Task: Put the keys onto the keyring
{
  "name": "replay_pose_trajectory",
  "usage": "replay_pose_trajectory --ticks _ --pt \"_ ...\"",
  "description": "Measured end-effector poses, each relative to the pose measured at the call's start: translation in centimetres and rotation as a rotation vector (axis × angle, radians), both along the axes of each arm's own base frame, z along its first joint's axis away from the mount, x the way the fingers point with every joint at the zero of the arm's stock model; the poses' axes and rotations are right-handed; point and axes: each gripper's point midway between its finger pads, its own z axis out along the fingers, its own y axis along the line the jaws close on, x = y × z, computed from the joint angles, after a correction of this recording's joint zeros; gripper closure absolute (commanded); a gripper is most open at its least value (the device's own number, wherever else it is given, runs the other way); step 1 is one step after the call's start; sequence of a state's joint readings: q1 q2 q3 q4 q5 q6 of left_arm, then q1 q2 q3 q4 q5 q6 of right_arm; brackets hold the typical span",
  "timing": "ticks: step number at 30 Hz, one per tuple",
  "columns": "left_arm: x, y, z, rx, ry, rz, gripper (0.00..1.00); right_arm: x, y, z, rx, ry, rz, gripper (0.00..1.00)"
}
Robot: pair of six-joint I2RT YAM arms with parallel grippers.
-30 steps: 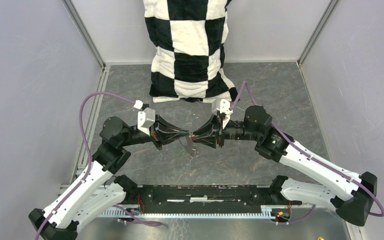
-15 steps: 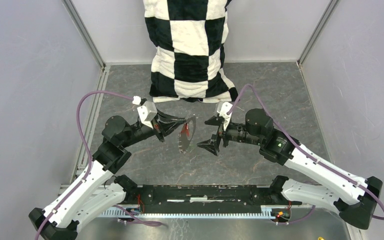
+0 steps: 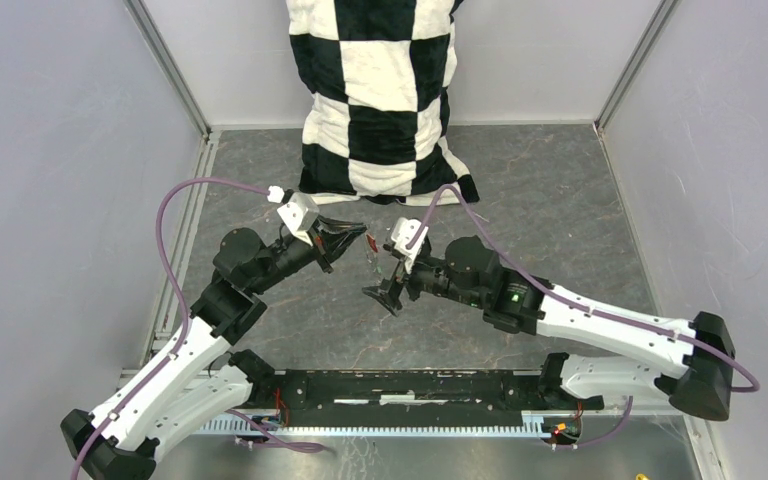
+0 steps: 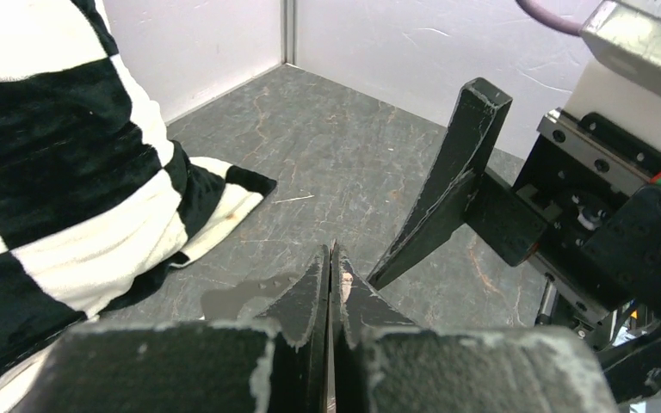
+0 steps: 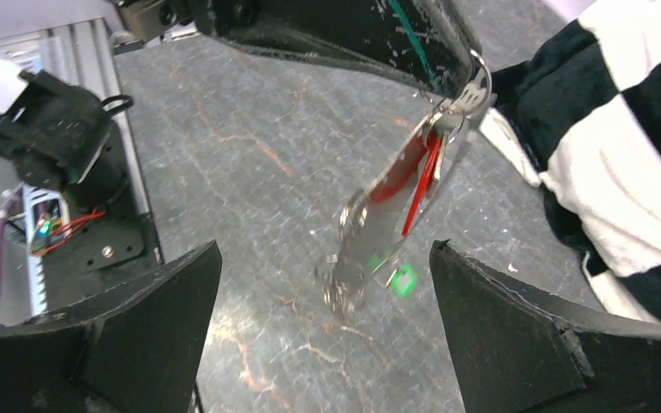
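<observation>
Two arms meet at the middle of the overhead view, below a black-and-white checkered blanket (image 3: 380, 90) at upper centre. The left gripper (image 3: 358, 232) is clenched on the keyring (image 5: 396, 198), which only the right wrist camera shows plainly: a flat, shiny metal plate hangs from a small wire ring at the pinched black fingertips at that frame's upper right and slants down toward its centre, clear of the grey marbled table (image 5: 250, 146). The red key (image 5: 422, 176) lies along the plate's upper half and the green key (image 5: 404, 280) shows its head at the low end; whether either is threaded on the wire cannot be told. Overhead, they are only red and green specks between the grippers. The right gripper (image 5: 325, 258) is released, its fingers spread wide at the lower corners of its own view, either side of the hanging plate, apart from it. The left wrist camera shows its own fingers (image 4: 310, 292) pressed flat together, one right finger rising just beyond; the ring is hidden there.
</observation>
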State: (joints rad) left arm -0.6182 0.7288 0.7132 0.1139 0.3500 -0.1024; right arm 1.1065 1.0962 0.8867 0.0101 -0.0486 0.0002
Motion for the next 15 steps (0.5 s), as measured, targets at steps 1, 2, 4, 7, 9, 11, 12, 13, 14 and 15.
replay_pose_trajectory --ticks 1,2,4,7,9,11,12,13,14,15 --pt "0.1 0.0 0.0 0.000 0.001 0.004 0.98 0.4 0.3 -0.1 0.002 -0.014 -0.019 0.02" --pt "0.1 0.1 0.0 0.000 0.002 0.006 0.98 0.8 0.6 -0.2 0.007 -0.025 -0.035 0.02" --pt "0.1 0.1 0.0 0.001 0.002 0.009 0.98 1.5 1.1 -0.6 0.007 -0.041 -0.062 0.02" --pt "0.1 0.1 -0.1 0.003 0.005 0.009 0.98 2.9 1.4 -1.3 -0.003 -0.065 -0.122 0.13" --pt "0.1 0.1 -0.2 0.005 0.006 0.009 0.98 3.7 1.3 -1.7 -0.012 -0.085 -0.154 0.43" --pt "0.0 0.1 -0.2 0.005 0.006 0.009 0.98 4.1 1.2 -1.9 -0.022 -0.105 -0.172 0.73" --pt "0.0 0.2 -0.2 0.005 0.005 0.008 0.98 4.2 1.2 -2.1 -0.023 -0.103 -0.180 0.84" --pt "0.0 0.2 -0.1 0.004 0.004 0.008 0.98 4.3 1.2 -2.0 -0.023 -0.110 -0.182 0.91" --pt "-0.1 0.2 -0.1 0.003 0.002 0.008 0.94 4.4 1.2 -2.0 -0.019 -0.108 -0.183 0.97" --pt "0.0 0.2 0.0 0.003 -0.001 0.010 0.85 4.3 1.2 -2.0 -0.023 -0.113 -0.177 1.00"
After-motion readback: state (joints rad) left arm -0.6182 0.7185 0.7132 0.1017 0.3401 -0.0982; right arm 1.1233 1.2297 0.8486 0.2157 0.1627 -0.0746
